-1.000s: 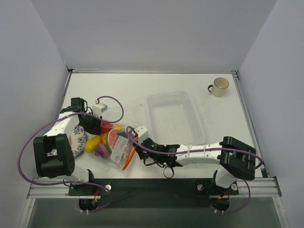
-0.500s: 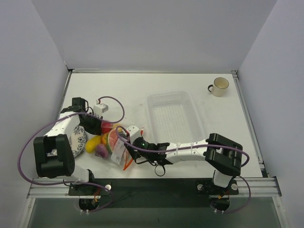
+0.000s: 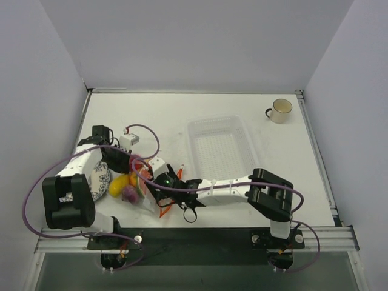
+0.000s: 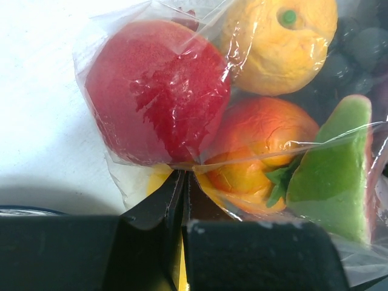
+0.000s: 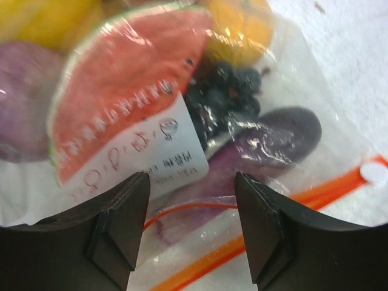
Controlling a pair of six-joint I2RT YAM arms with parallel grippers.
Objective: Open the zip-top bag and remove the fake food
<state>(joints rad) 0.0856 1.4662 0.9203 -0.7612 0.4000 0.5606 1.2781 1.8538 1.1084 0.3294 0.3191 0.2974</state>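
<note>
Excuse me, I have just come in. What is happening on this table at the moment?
A robot is working on a zip-top bag full of fake food. The left tool is shut on the plastic at one end. The right tool hovers open over the bag, near its orange zip strip. The food seems to be all inside.

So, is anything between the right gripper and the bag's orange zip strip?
Nothing visible does. The right gripper hangs open just over the zip-top bag, and the orange zip strip lies uncovered, running out from between its fingers.
</note>
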